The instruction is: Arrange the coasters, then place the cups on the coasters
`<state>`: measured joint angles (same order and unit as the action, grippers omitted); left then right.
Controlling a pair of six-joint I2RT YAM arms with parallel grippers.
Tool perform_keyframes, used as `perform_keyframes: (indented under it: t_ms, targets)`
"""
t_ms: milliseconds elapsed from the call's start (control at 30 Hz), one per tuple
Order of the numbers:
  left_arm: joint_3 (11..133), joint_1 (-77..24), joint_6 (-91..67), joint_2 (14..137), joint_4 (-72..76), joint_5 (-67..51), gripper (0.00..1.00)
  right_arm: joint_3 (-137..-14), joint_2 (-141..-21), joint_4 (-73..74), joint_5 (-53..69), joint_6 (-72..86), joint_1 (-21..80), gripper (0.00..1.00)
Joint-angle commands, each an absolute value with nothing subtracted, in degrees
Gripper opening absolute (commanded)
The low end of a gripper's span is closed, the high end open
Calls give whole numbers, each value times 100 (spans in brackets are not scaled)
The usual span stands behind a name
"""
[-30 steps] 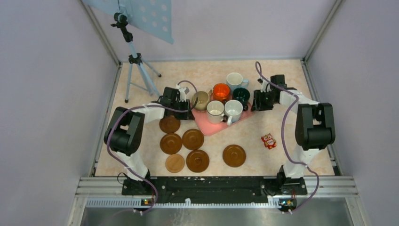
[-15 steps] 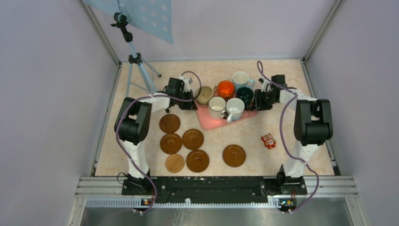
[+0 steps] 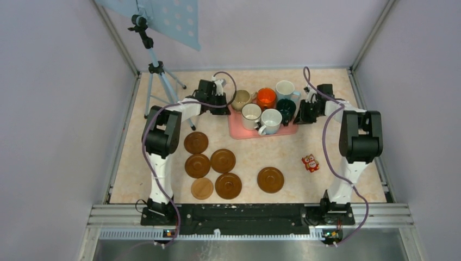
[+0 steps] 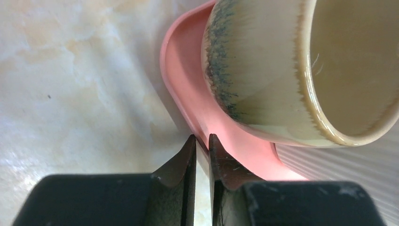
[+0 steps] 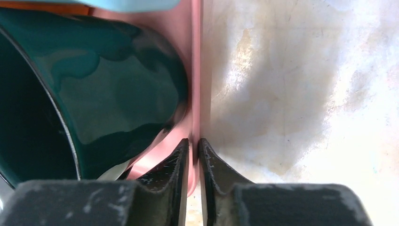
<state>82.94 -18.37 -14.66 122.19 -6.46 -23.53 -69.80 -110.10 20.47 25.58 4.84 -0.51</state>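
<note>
The pink tray (image 3: pixel 242 132) carries all the cups at the back of the table: beige (image 3: pixel 242 98), orange (image 3: pixel 266 98), pale-blue (image 3: pixel 285 88), dark green (image 3: pixel 284 109) and two white (image 3: pixel 251 115). My left gripper (image 3: pixel 225 106) is shut on the tray's left rim (image 4: pixel 188 84), close to the beige cup (image 4: pixel 282 70). On the opposite side, my right gripper (image 3: pixel 298 114) is closing on the right rim (image 5: pixel 195 70) beside the dark green cup (image 5: pixel 94 94). Several dark brown coasters (image 3: pixel 223 161) and a tan coaster (image 3: pixel 202 188) lie loosely clustered on the near half of the table.
A camera tripod (image 3: pixel 157 81) stands at the back left, close to the left arm. A small red owl figurine (image 3: pixel 310 162) sits at the right front. One brown coaster (image 3: pixel 271 179) lies apart from the others, towards the middle front.
Both arms have stretched away from me, and the tray with its cups has moved toward the back of the table, turning straighter. The right gripper is closing on the tray's rim.
</note>
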Motion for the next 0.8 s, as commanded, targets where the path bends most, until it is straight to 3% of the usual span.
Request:
perform_keyframes:
  t_ms: [0, 300, 333, 433, 500, 767]
  targets:
    - [8655, -1881, -967, 12706, -387, -2117, 18, -7198, -11327, 1420, 2945, 752, 26, 10]
    - [8820, -1829, -868, 12723, -468, -2107, 21, -7280, -11398, 1359, 3079, 805, 26, 10]
    - [8851, -1821, -847, 12692, -504, -2096, 24, -7341, -11390, 1427, 3083, 796, 24, 14]
    - [8884, -1806, -756, 12504, -762, -2064, 49, -7454, -11235, 1695, 3137, 676, -95, 37]
    - [8791, -1766, -732, 12282, -872, -2080, 58, -7484, -11052, 1819, 3121, 623, -241, 47]
    - [8042, -1573, -527, 11094, -1103, -2323, 69, -7425, -10090, 2377, 3263, 197, -554, 57]
